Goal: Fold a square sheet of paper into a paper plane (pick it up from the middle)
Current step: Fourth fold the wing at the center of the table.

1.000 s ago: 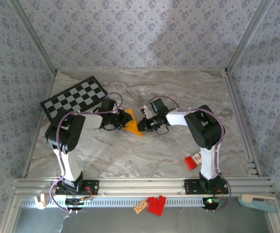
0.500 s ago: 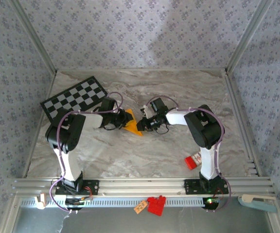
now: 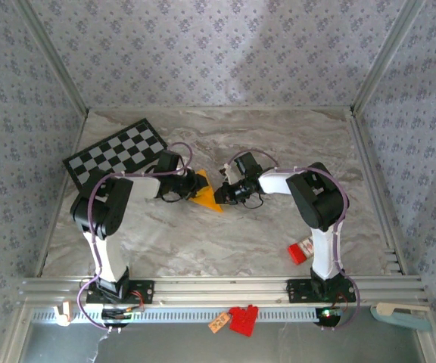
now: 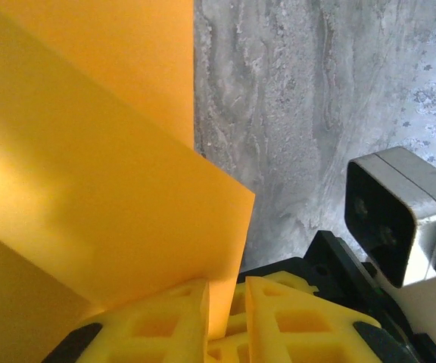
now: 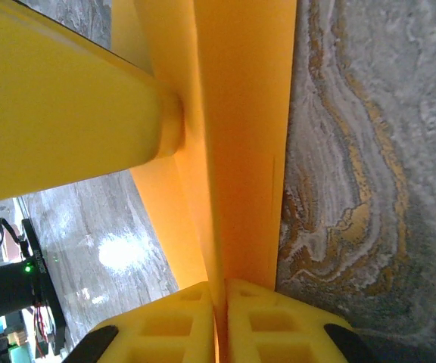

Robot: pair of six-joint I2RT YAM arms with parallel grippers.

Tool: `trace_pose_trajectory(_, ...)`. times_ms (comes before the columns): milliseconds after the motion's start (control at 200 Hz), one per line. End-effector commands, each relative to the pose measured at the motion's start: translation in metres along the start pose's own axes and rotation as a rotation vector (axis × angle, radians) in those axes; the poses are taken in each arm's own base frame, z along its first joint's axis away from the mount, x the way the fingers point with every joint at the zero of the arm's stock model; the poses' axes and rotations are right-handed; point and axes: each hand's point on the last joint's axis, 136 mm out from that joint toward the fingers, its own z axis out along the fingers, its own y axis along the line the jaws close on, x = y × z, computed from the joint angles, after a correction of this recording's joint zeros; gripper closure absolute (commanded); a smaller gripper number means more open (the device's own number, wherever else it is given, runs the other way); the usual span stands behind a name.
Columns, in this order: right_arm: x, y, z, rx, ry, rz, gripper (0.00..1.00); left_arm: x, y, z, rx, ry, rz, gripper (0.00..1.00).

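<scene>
The orange-yellow sheet of paper is partly folded into a pointed shape and held just over the table's middle, between both grippers. My left gripper is at its left side. In the left wrist view the paper runs down between the fingers of the left gripper. It rests against one finger, and a narrow gap separates it from the other. My right gripper is at the paper's right tip. In the right wrist view the right gripper is pinched tight on a folded edge of the paper.
A black-and-white checkered board lies at the back left, close behind the left arm. A small red block sits beside the right arm's base. Red pieces hang at the front rail. Patterned walls enclose the marble table.
</scene>
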Motion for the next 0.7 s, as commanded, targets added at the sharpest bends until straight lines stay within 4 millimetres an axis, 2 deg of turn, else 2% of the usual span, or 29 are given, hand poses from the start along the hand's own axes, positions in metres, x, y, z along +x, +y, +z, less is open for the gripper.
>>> trace_pose_trajectory(0, 0.009, -0.032, 0.008, 0.094, 0.022, 0.057, 0.88, -0.007, -0.022, -0.015, 0.045, -0.054, 0.045, 0.78)
trace_pose_trajectory(140, 0.009, -0.033, 0.008, 0.1, 0.025, 0.061, 0.88, -0.013, -0.013, -0.023, 0.04, -0.097, 0.009, 0.78)
trace_pose_trajectory(300, 0.01, -0.035, 0.008, 0.108, 0.025, 0.064, 0.87, -0.013, -0.003, -0.019, 0.031, -0.093, -0.022, 0.8)
trace_pose_trajectory(565, 0.009, -0.036, 0.009, 0.112, 0.027, 0.067, 0.87, -0.01, -0.01, -0.007, 0.052, -0.047, -0.01, 0.81)
trace_pose_trajectory(695, 0.009, -0.036, 0.008, 0.111, 0.027, 0.067, 0.87, -0.008, -0.006, -0.002, 0.034, -0.035, -0.013, 0.81)
